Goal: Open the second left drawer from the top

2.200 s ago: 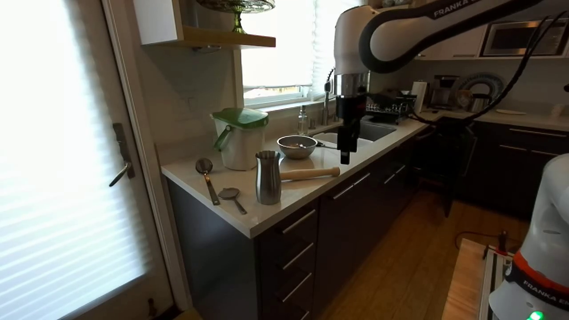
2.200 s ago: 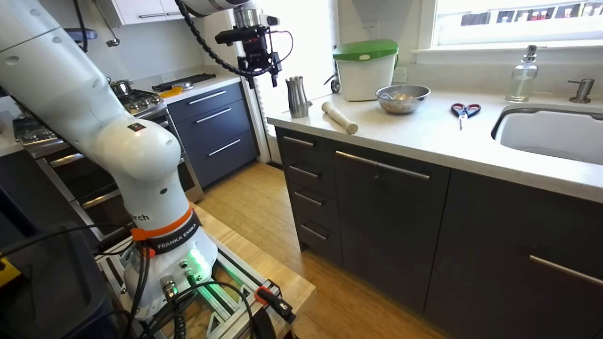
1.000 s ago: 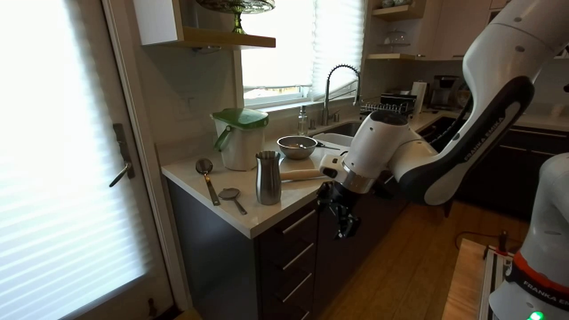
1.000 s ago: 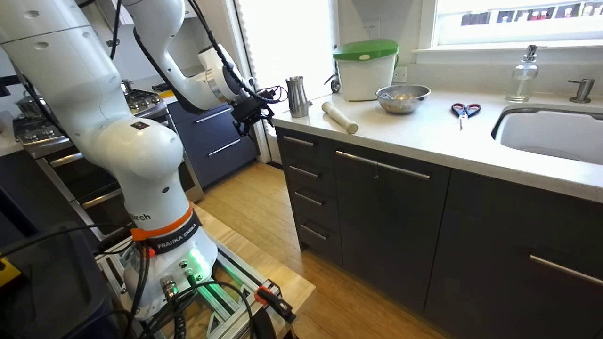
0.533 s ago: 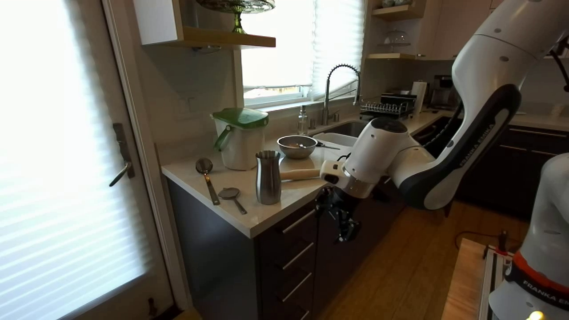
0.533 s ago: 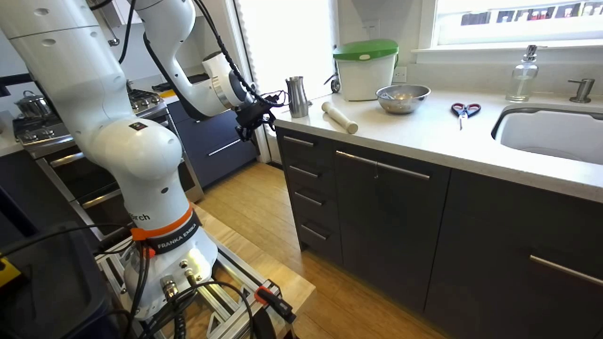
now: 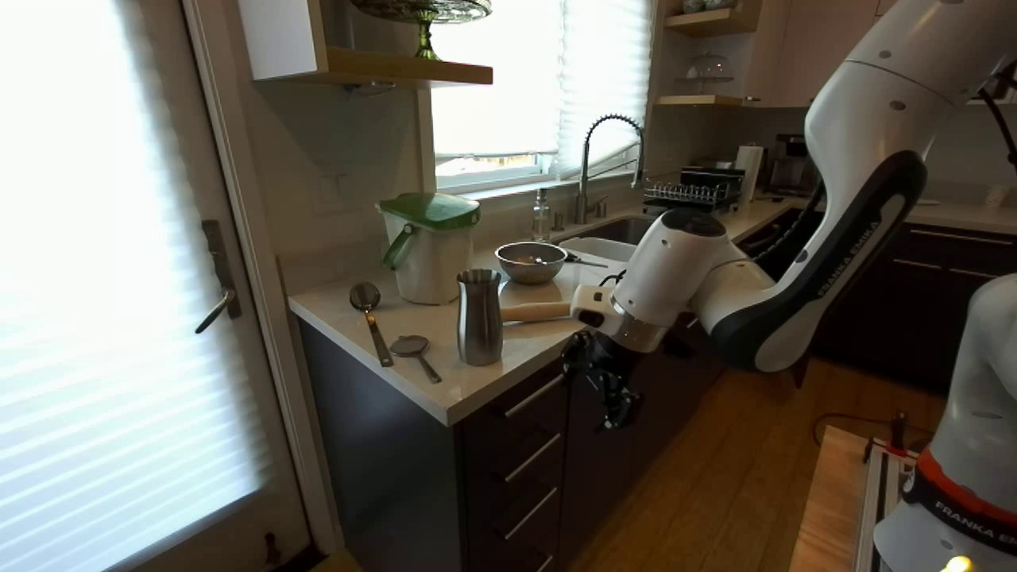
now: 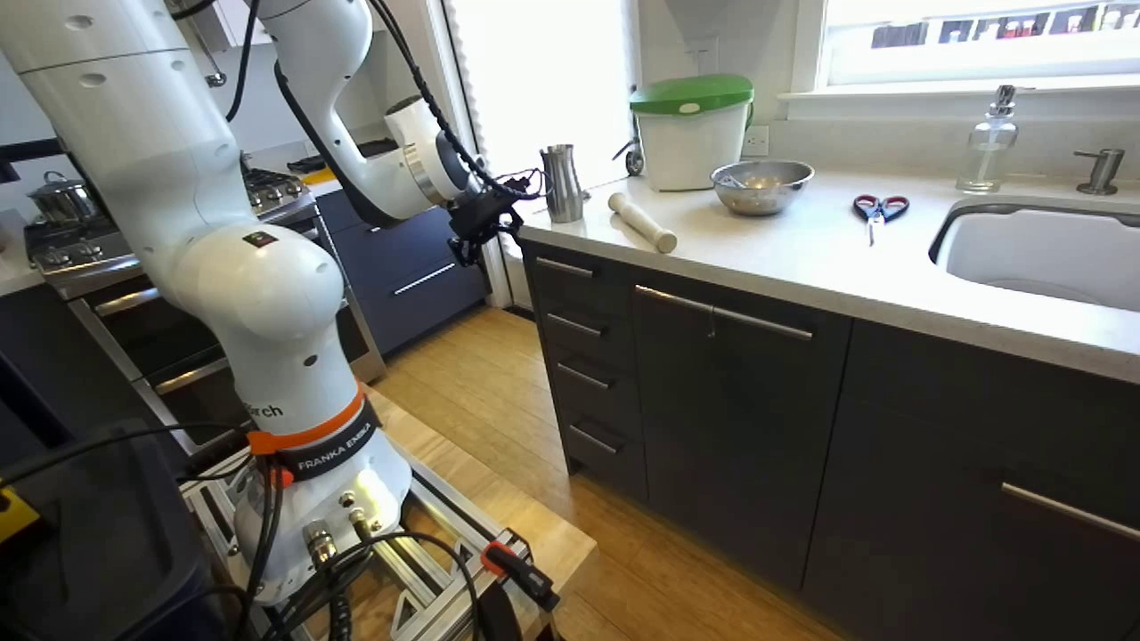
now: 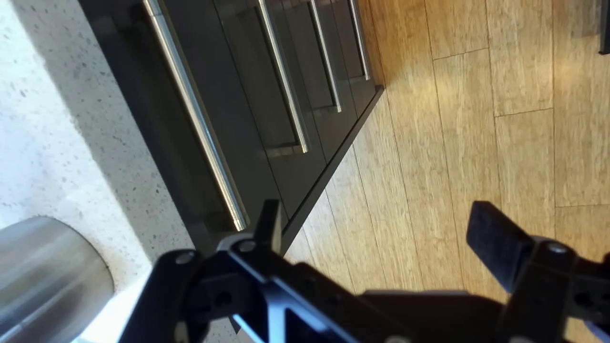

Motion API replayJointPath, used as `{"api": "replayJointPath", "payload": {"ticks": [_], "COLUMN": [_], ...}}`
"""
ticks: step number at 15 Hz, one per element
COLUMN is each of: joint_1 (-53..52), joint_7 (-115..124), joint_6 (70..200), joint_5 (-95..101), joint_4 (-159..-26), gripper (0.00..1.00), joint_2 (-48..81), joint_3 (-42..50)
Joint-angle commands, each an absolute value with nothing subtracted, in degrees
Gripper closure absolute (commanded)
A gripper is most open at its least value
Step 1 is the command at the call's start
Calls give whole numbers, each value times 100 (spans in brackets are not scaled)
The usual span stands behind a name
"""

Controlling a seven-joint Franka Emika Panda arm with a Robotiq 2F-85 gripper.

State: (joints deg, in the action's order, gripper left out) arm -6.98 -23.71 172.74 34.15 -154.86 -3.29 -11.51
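Okay, so versus a couple of seconds back, my gripper is hanging lower and tilting instead of pointing straight down; I'm guessing I'm lining up, not pulling yet. My fingers are standing wide apart, holding nothing. The second drawer from the top is sitting shut around my 11 o'clock in the wrist view, its bar handle running 11:30 to 5:30. In an exterior view its front is facing roughly 4 o'clock, so I'm probably needing that direction for the pull.
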Motion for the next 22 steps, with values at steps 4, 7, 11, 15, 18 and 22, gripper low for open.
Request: {"api": "replayJointPath", "payload": {"ticks": [4, 7, 11, 15, 18, 22], "joint_1": [-333, -467, -832, -1321, -1840, -2824], "joint_7": [-2123, -2054, -1832, -1653, -1507, -1738], "joint_6": [18049, 18189, 18165, 18338, 18769, 19864], "joint_5": [4631, 5036, 5461, 5772, 5962, 5517], "joint_4": [-15265, -15029, -14501, -14056, -13834, -13721], "gripper": [0, 0, 0, 0, 0, 0], "joint_2": [591, 991, 1624, 2307, 2744, 3308], "joint_3": [-833, -502, -30, 470, 1088, 2239]}}
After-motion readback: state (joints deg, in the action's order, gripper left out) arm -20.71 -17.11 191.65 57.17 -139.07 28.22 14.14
